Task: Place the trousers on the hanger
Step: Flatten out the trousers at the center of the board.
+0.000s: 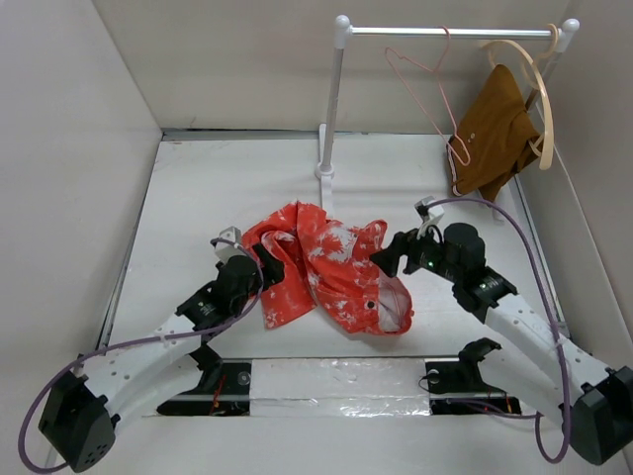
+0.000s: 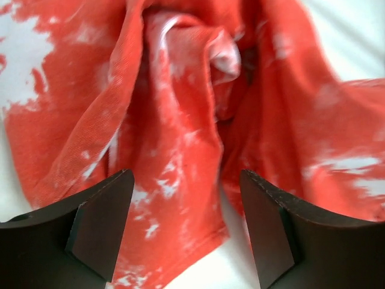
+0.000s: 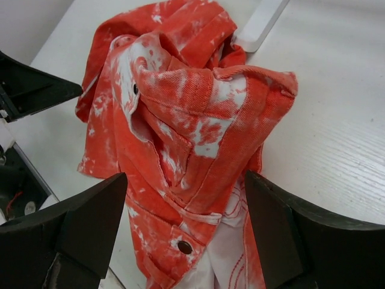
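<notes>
Trousers (image 1: 321,267) — soft, floppy, heaped on the bench (image 1: 198,198). I'd pinch the stiffer waistband (image 3: 180,208) by the button (image 3: 184,246); left hand (image 2: 186,180) and right hand (image 3: 185,198) both released.

Trousers and hanger: parts unreadable.
The trousers (image 1: 326,272) lay bunched, with the legs folded together and not separable. The left wrist view cut them off on every side and blurred the top. On the hanger (image 1: 413,62), the lower wire vanished against the brown garment (image 1: 495,139), too thin to trace.
</notes>
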`<state>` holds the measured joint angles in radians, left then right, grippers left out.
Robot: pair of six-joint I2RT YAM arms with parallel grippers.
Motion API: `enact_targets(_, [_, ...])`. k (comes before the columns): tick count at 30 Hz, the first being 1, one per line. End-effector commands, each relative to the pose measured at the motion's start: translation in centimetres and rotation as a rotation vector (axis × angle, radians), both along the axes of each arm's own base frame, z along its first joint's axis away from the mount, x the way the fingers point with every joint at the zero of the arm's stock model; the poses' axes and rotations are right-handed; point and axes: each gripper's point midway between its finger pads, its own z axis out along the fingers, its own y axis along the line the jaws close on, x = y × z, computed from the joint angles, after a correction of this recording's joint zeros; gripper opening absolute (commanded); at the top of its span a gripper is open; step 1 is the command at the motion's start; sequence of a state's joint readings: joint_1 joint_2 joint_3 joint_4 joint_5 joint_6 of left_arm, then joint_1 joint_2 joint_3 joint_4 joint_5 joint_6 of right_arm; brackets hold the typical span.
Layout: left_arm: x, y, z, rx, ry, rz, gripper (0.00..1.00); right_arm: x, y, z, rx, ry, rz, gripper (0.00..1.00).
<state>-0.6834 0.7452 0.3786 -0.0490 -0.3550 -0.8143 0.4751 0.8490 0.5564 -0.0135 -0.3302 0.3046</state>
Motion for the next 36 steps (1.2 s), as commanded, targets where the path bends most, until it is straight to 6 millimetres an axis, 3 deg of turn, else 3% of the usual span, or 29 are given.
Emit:
enact_targets(1, [0.2,-0.1,-1.4,0.018,0.025,0.003,0.69,1.3,1.8,1.8,0.057,-0.094,0.029,0.84])
enact_targets(4, [0.7,-0.4,-2.3,0.037,0.038,0.006,0.71,2.2,2.2,1.6,0.070,-0.090,0.018,0.83])
enact_targets(8, [1.7,-0.4,-3.2,0.085,0.053,0.026,0.72,3.8,2.6,-0.1,0.064,-0.048,-0.016,0.82])
enact_targets(12, [3.2,-1.3,-3.8,0.101,0.039,0.028,0.68,5.0,2.7,-1.0,0.060,-0.026,-0.054,0.81])
enact_targets(13, [3.8,-1.5,-4.2,0.117,0.046,0.034,0.65,5.1,3.0,-0.9,0.064,-0.038,-0.055,0.77])
enact_targets(14, [4.0,-1.6,-4.4,0.124,0.047,0.038,0.60,5.3,3.0,-0.9,0.067,-0.039,-0.060,0.70])
enact_targets(16, [4.6,-1.6,-5.0,0.139,0.061,0.050,0.35,5.4,2.8,-0.5,0.070,-0.043,-0.076,0.56])
enact_targets(17, [5.1,-1.8,-4.5,0.138,0.053,0.058,0.20,5.5,2.4,-0.4,0.069,-0.052,-0.096,0.32])
enact_targets(18, [5.5,-1.4,-4.1,0.144,0.044,0.094,0.00,5.3,2.5,0.0,0.071,-0.061,-0.099,0.19])
enact_targets(20, [5.4,-0.5,-2.8,0.154,0.027,0.130,0.00,5.2,0.8,1.3,0.064,-0.088,-0.180,0.05])
enact_targets(22, [5.4,1.0,-0.4,0.143,-0.028,0.171,0.00,3.8,-0.9,2.8,0.054,-0.107,-0.239,0.04])
enact_targets(24, [5.5,3.1,1.1,0.138,-0.057,0.228,0.00,3.6,-4.0,4.0,0.031,-0.138,-0.378,0.03])
enact_targets(25, [5.0,4.7,2.8,0.123,-0.089,0.280,0.00,2.5,-5.1,3.2,-0.013,-0.104,-0.408,0.03])
enact_targets(26, [4.6,5.8,3.3,0.119,-0.097,0.309,0.00,1.9,-7.4,5.3,0.013,-0.161,-0.499,0.01])
enact_targets(27, [4.6,7.2,4.2,0.102,-0.121,0.355,0.00,1.2,-8.4,6.0,0.020,-0.166,-0.537,0.01])
enact_targets(28, [4.0,8.1,6.2,0.058,-0.174,0.375,0.00,0.3,-9.7,6.2,0.002,-0.159,-0.572,0.01])
enact_targets(30, [3.5,9.2,7.8,0.027,-0.222,0.404,0.00,-0.8,-12.1,8.0,0.024,-0.194,-0.660,0.01])
enact_targets(31, [2.8,9.7,8.8,-0.007,-0.252,0.418,0.00,-1.4,-13.0,7.5,-0.015,-0.170,-0.686,0.01])
enact_targets(32, [2.5,9.8,9.2,-0.042,-0.266,0.432,0.00,-1.6,-14.6,8.7,-0.019,-0.184,-0.761,0.01])
enact_targets(35, [1.6,10.1,9.1,-0.081,-0.268,0.438,0.00,-1.3,-17.9,8.5,-0.084,-0.174,-0.936,0.02])
enact_targets(36, [1.4,9.8,8.6,-0.089,-0.255,0.419,0.00,-0.5,-18.2,7.8,-0.105,-0.156,-0.974,0.02])
